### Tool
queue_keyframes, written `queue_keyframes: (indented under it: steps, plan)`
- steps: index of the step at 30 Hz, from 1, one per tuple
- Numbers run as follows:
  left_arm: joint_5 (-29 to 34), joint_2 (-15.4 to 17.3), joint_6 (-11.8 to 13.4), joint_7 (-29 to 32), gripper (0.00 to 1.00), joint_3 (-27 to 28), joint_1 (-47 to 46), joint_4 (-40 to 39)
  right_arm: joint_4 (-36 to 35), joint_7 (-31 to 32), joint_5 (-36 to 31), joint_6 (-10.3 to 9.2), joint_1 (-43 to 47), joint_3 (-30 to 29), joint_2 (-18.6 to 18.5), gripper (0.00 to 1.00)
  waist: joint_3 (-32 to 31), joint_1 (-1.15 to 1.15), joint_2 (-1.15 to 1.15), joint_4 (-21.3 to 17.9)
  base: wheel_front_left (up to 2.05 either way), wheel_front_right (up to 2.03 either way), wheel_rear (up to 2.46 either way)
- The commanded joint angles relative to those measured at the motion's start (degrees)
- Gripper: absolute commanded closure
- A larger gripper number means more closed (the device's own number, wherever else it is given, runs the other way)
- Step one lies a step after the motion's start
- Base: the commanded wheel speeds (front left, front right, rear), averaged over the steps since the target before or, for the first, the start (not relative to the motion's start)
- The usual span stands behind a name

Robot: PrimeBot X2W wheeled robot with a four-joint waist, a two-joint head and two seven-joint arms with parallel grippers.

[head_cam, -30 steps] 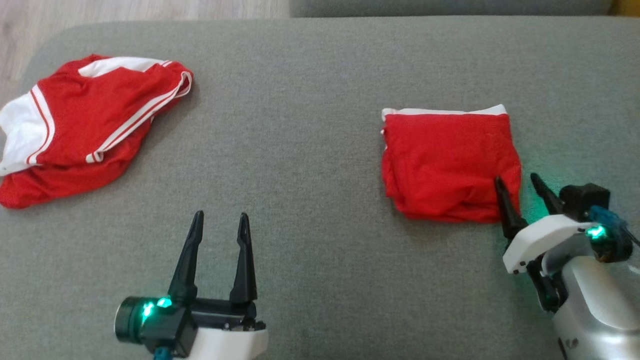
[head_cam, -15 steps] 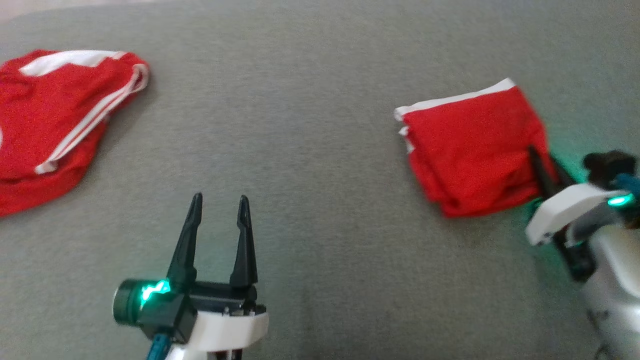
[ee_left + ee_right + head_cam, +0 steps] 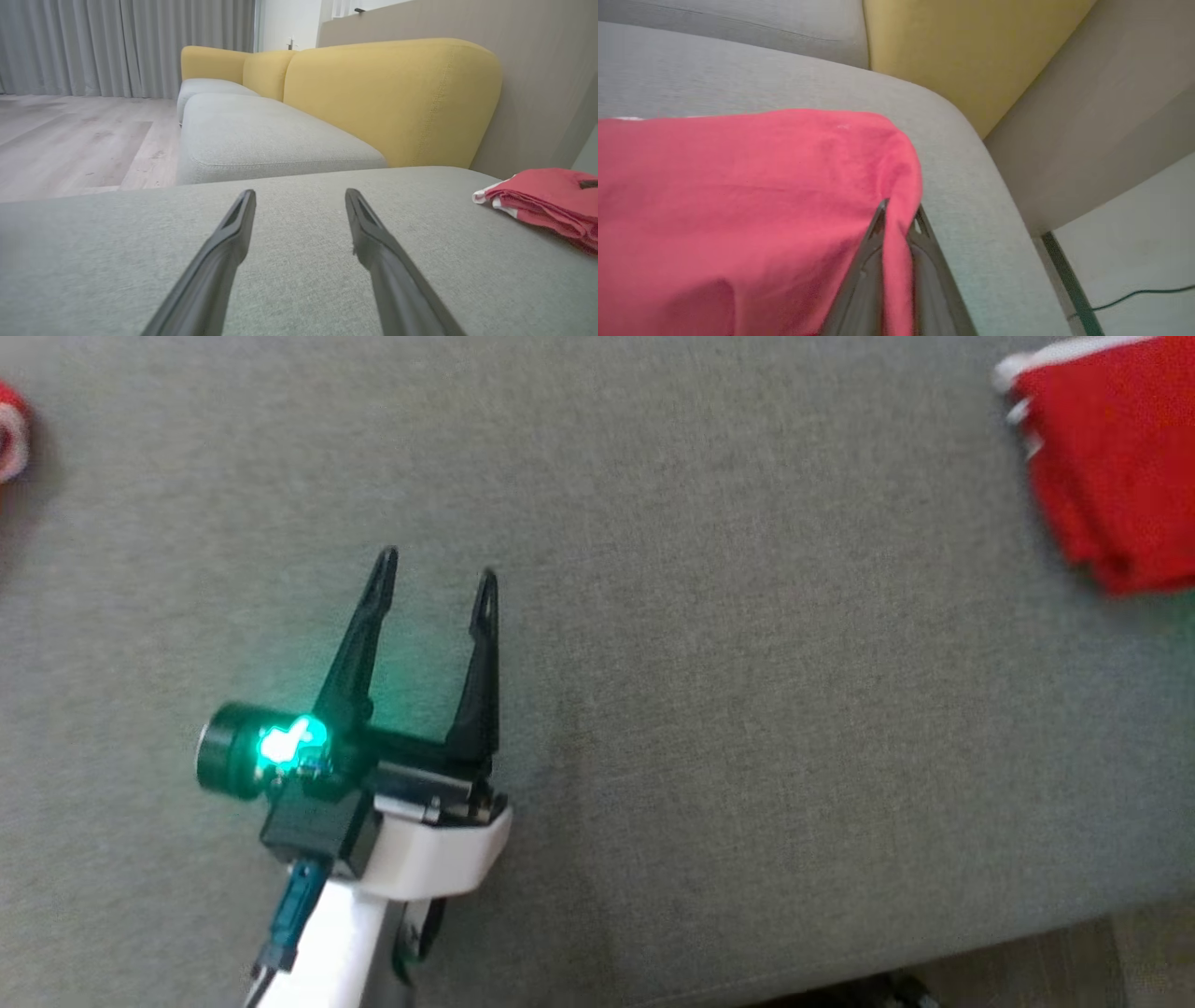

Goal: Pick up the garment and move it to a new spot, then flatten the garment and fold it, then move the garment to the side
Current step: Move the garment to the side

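Observation:
The folded red garment (image 3: 1116, 467) with white trim lies at the upper right of the head view, cut by the frame edge. In the right wrist view my right gripper (image 3: 899, 215) is shut on the near right corner of the garment (image 3: 738, 196), red cloth pinched between its two dark fingers. From the left wrist view the garment (image 3: 542, 198) rests on the grey cushion at the far right. My left gripper (image 3: 437, 569) hovers open above bare grey cushion, well left of the garment, nothing between its fingers (image 3: 224, 242).
The grey cushion (image 3: 747, 709) ends at a front edge at the lower right, with floor beyond. A bit of another red and white cloth (image 3: 9, 429) peeks in at the far left. A yellow sofa back (image 3: 383, 98) and wooden floor (image 3: 70, 140) lie behind.
My right gripper has shut on the garment's corner and dragged it rightward. The head camera has swung, so the right arm left the head view and the left cloth pile slid off left.

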Motion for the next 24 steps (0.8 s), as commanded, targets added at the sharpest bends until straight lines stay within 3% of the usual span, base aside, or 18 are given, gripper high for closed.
queue_keyframes:
  steps: [1,6,7,9,13,18,24]
  plan:
    - [0.78,-0.24,-0.33,-0.28,0.0,1.2,-1.44,-1.46,-0.7,-0.82,-0.8,-0.04,-0.41,-1.11,-3.18,1.0,4.68,-0.02,0.0,-2.08,0.0,0.0,0.0]
    - [1.5,-0.24,-0.77,-0.28,0.0,1.38,-3.89,-1.17,-0.32,-1.33,-4.53,-0.04,-1.77,-6.91,-4.85,1.0,7.33,-0.02,0.0,-2.63,0.0,0.0,0.0]
    - [1.48,-0.24,-0.81,-0.28,0.0,1.46,-4.2,-1.1,-0.48,-1.85,-5.91,-0.04,-1.96,-8.18,-4.94,0.77,7.64,-0.02,0.0,-2.75,0.0,0.0,0.0]
    - [1.35,-0.24,-1.0,-0.28,0.0,1.5,-4.67,-0.79,-0.61,-2.69,-8.9,-0.04,-2.2,-11.11,-4.37,0.0,7.95,-0.02,0.0,-2.91,0.0,0.0,0.0]
    - [1.04,-0.24,-1.28,-0.28,0.0,1.31,-5.38,-0.15,-1.98,-5.33,-14.71,-0.04,-2.33,-15.75,-2.54,0.0,7.83,-0.02,0.0,-2.78,0.0,0.0,0.0]
    - [-0.03,-0.24,-1.08,-0.28,0.0,0.46,-5.93,0.74,-7.12,-8.15,-22.92,-0.04,-0.88,-21.38,3.76,0.0,5.4,-0.02,0.0,-1.24,0.0,0.0,0.0]
    - [-2.79,-0.24,0.78,-0.28,0.0,0.53,-4.21,1.96,-14.4,-8.83,-22.54,-0.04,4.17,-17.11,13.48,0.0,0.21,-0.02,0.0,1.77,0.0,0.0,0.0]
